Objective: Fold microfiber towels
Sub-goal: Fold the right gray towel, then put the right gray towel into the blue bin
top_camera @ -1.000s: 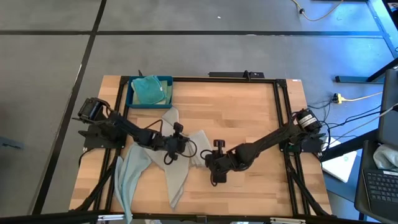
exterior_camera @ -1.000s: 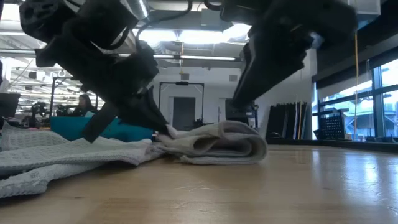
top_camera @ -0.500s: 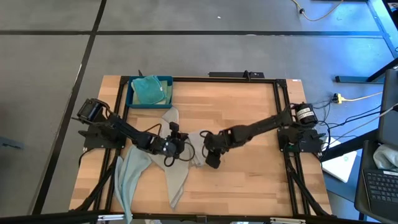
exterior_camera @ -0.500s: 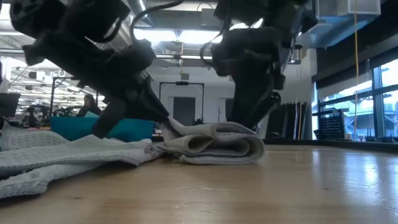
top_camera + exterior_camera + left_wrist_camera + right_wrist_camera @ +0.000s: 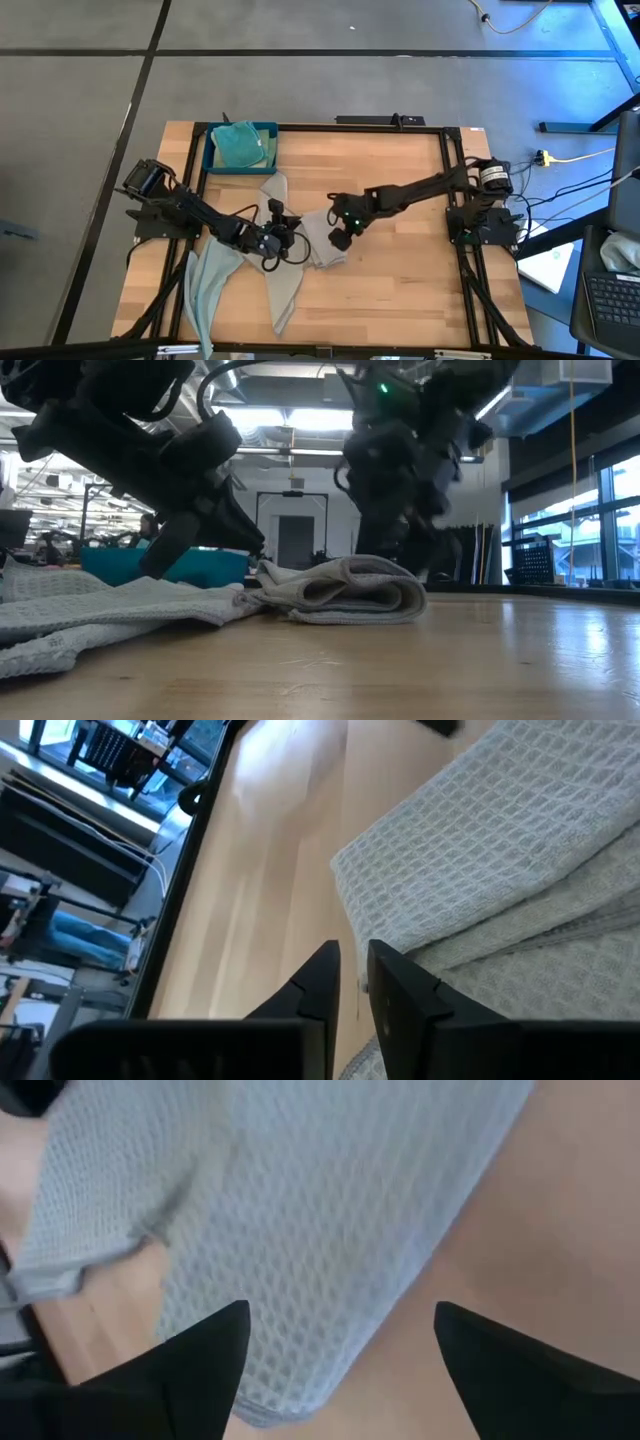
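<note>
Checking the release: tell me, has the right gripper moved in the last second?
Yes. In the high view the right gripper has swung away from the table's near edge, toward the blue tray side, and now hangs open over the folded grey towel.

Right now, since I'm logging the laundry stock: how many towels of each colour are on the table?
Teal towel, in the tray: 1
Light grey towels, one folded, one loose: 2
Pale blue towel: 1
Pale green towel: 1
Total: 5
</note>
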Tool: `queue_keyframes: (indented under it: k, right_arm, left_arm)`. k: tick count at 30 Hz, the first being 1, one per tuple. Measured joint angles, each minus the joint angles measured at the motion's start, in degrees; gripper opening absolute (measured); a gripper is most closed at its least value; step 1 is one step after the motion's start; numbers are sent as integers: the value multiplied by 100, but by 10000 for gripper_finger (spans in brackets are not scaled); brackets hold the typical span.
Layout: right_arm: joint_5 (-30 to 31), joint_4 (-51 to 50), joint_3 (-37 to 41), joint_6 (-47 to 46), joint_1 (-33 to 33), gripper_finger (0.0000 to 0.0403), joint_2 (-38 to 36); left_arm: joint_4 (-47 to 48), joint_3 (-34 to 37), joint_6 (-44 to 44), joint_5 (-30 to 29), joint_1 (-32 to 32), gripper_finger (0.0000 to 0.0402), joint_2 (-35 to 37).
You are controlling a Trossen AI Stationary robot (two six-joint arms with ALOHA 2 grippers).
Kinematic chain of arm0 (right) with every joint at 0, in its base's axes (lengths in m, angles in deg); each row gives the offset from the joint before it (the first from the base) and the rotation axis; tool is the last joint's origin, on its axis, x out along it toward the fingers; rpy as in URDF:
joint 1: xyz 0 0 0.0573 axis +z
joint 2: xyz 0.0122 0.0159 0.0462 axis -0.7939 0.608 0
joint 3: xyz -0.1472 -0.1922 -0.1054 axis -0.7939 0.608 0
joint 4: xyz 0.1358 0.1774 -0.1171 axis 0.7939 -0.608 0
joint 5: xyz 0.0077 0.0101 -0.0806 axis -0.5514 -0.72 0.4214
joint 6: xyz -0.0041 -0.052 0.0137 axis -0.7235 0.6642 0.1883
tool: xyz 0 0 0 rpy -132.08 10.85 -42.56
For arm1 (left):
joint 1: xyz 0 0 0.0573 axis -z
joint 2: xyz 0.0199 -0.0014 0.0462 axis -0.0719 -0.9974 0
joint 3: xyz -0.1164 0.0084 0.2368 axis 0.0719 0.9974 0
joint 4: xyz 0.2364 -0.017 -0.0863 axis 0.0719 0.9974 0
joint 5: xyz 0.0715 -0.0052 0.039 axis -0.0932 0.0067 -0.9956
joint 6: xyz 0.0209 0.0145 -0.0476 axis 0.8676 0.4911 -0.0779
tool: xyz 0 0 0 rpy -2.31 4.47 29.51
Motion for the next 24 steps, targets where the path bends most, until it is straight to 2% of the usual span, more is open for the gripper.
queue_keyframes:
  k: [3, 7, 15, 24]
  right_arm:
    - [-112, 1165, 572, -535, -45, 320, 3]
    - [39, 2617, 1198, -1131, -47, 320, 3]
    - [323, 3137, 1415, -1336, 39, 320, 218]
    - [219, 3683, 954, -883, 92, 319, 816]
  left_arm:
    - [-4, 0, -8, 10, 0, 45, 0]
    - [-61, 0, 130, 122, -31, 44, 0]
    - [-207, 0, 316, 204, -146, 44, 0]
    - [-248, 0, 271, 313, -175, 44, 0]
